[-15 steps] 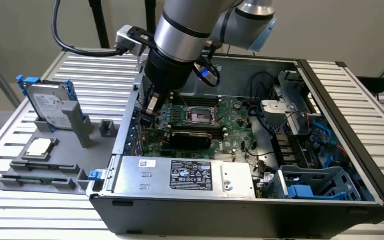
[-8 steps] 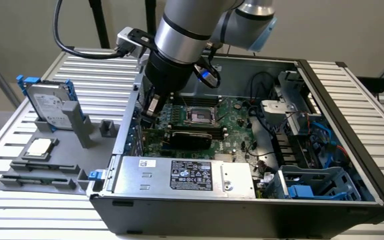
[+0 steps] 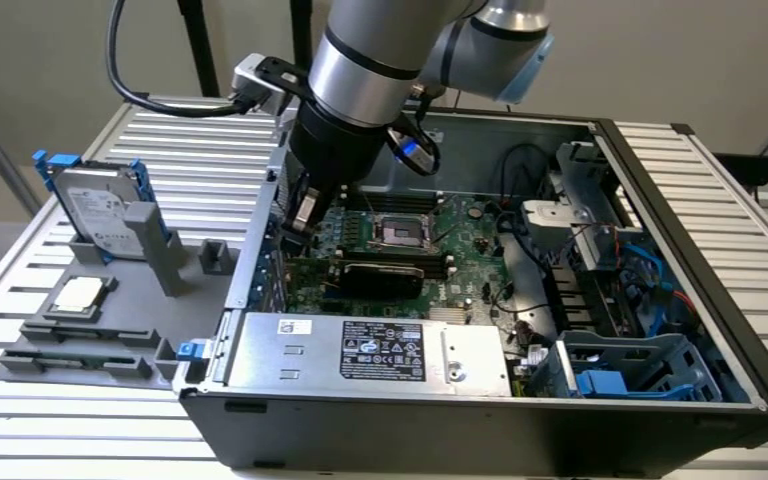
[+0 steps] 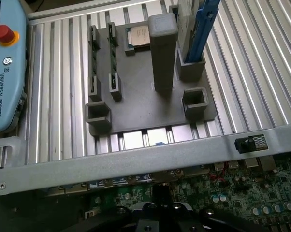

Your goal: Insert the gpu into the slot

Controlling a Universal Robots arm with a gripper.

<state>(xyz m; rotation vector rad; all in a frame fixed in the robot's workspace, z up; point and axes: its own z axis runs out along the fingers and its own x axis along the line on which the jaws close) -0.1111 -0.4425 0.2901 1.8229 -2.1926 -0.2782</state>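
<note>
GPU card point(image 3: 373, 275) lies flat-on-edge across the green motherboard point(image 3: 471, 235) inside the open computer case point(image 3: 651, 400), just above the silver labelled power supply point(image 3: 371, 352). Its long axis runs from the exterior view's left to the exterior view's right, and I cannot make out the bracket end or the blue slot under it. My gripper point(image 3: 307, 215) is above the card's left end, near the case's rear wall, with the jaws fully closed. Whether I have hold of the card I cannot tell, because my own wrist and arm cover the contact point. In the wrist view the dark gripper body point(image 4: 160, 215) sits over the motherboard edge, with the case's metal rim point(image 4: 136, 159) crossing just beyond it. Outside the case, a grey fixture tray point(image 4: 136, 101) rests on the ribbed aluminium table point(image 3: 704, 190), carrying a CPU chip point(image 3: 79, 295) and an upright hard drive point(image 3: 95, 212). A teach pendant point(image 4: 5, 72) lies on the table near the tray.
</note>
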